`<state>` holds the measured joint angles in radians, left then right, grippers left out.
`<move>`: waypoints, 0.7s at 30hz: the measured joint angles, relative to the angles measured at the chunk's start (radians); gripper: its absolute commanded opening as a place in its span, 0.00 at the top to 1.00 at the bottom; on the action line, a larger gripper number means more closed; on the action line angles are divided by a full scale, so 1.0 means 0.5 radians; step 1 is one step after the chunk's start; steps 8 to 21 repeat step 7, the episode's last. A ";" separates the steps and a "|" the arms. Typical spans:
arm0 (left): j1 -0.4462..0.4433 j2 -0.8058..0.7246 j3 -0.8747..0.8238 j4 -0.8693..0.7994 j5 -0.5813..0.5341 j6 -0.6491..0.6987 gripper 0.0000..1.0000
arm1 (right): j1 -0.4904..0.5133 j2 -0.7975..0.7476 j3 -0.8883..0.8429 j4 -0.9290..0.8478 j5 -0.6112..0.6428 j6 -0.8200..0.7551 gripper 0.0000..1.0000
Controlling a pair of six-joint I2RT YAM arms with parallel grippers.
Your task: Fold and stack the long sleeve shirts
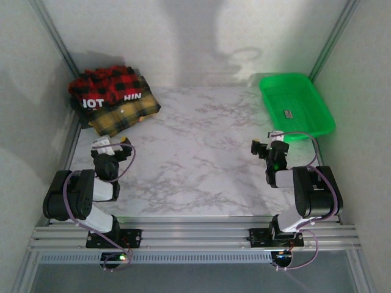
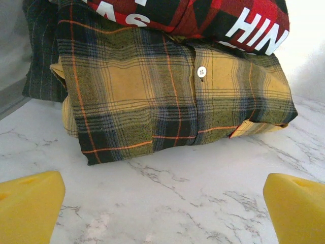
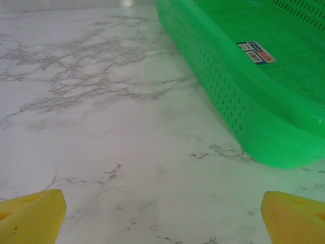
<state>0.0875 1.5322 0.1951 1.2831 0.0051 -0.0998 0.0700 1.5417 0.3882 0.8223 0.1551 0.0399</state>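
Three folded long sleeve shirts lie stacked at the table's back left corner. The red-and-black check shirt with white lettering rests on top of the yellow-and-black check shirt. In the left wrist view the yellow shirt with a white button sits under the red one. My left gripper stands open just in front of the stack, its yellow fingertips wide apart over bare marble. My right gripper is open near the right side, nothing between its fingertips.
A green plastic tray stands at the back right, holding a small label; its near corner lies just ahead and right of my right gripper. White walls and metal posts close in the table. A dark striped shirt shows at the bottom of the stack.
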 measured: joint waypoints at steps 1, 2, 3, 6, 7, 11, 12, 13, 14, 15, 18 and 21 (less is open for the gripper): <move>0.000 0.000 0.000 0.001 0.000 0.000 0.01 | 0.000 0.000 0.000 -0.001 -0.001 0.001 0.01; 0.000 0.000 0.000 0.001 0.001 0.000 0.01 | 0.000 0.000 0.000 -0.002 -0.001 0.001 0.01; 0.000 0.000 0.000 0.000 0.002 0.000 0.01 | 0.000 0.000 0.000 -0.002 -0.002 0.001 0.01; 0.000 0.000 0.000 0.000 0.005 0.000 0.01 | 0.000 0.000 0.000 -0.010 -0.005 0.001 0.01; 0.000 0.000 0.000 0.000 0.005 0.000 0.01 | 0.000 0.000 0.000 -0.009 -0.005 0.001 0.01; 0.000 0.000 0.000 0.000 0.005 0.000 0.01 | 0.000 0.000 0.000 -0.009 -0.005 0.001 0.01; 0.000 0.000 0.000 0.000 0.005 0.000 0.01 | 0.000 0.000 0.000 -0.009 -0.005 0.001 0.01; 0.000 0.000 0.000 0.000 0.005 0.000 0.01 | 0.000 0.000 0.000 -0.009 -0.005 0.001 0.01; 0.000 0.000 0.000 0.000 0.005 0.000 0.01 | 0.000 0.000 0.000 -0.009 -0.005 0.001 0.01; 0.000 0.000 0.000 0.000 0.005 0.000 0.01 | 0.000 0.000 0.000 -0.009 -0.005 0.001 0.01; 0.000 0.000 0.000 0.000 0.005 0.000 0.01 | 0.000 0.000 0.000 -0.009 -0.005 0.001 0.01; 0.000 0.000 0.000 0.000 0.005 0.000 0.01 | 0.000 0.000 0.000 -0.009 -0.005 0.001 0.01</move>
